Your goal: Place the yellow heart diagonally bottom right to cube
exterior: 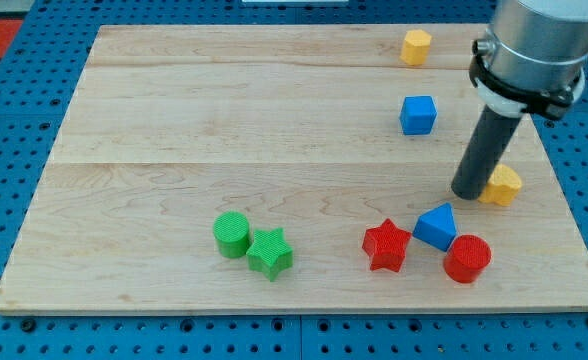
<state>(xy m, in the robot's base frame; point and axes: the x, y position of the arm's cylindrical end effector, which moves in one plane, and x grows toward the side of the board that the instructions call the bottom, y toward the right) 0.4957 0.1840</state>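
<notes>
Rod (486, 150), my tip (467, 193) against yellow heart (504, 185), view's left side

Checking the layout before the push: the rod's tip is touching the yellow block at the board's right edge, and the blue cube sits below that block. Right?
Not quite. The camera view shows the blue cube above the yellow block, toward the view's top and left. My tip does sit against that block's left side.

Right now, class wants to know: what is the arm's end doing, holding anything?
No gripper: my tip holds nothing, resting against the left side of the yellow heart block, below-right of the blue cube.
</notes>
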